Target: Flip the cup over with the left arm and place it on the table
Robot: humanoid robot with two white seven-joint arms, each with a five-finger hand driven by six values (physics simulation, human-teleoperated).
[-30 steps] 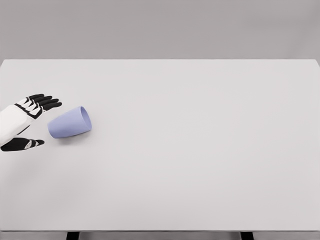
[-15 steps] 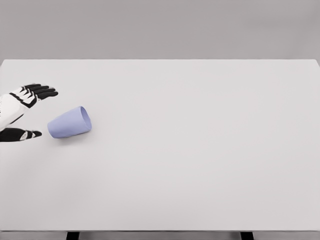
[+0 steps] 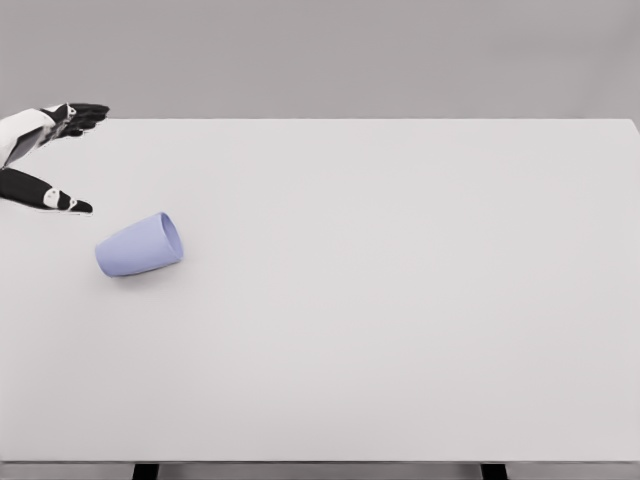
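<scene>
Left robot hand rose off, fingers spread, empty; cup lying sideways on table

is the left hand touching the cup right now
No, the left hand is open at the table's far left with bare table between it and the cup, which lies on its side.

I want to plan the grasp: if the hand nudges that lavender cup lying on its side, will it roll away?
Probably yes. The cup lies on its rounded wall on the smooth table, so a nudge would likely roll it. It tapers, so it may curve rather than run straight. The left hand is open and apart from it.
</scene>
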